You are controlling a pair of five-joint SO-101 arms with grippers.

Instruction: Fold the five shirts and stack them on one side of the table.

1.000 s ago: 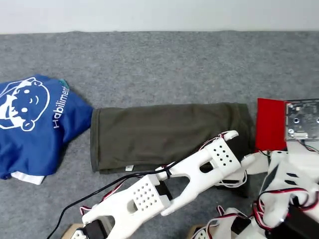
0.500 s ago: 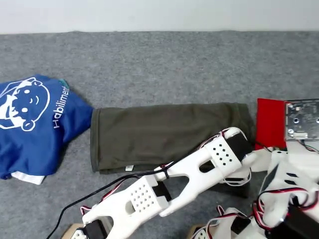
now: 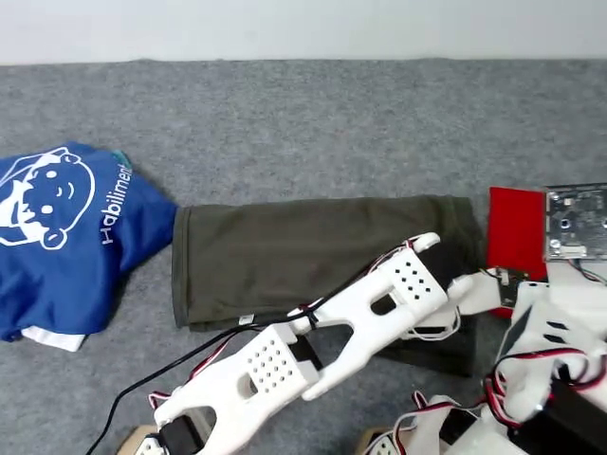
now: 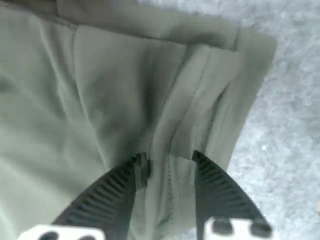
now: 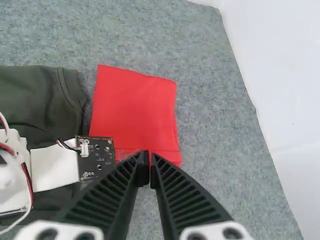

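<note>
Left tool, its prongs spread, straddles a fold of the olive shirt mid-table. Right tool, pressed together, hangs over the red shirt by the right edge.

Grey felt tabletop; white wall
</note>
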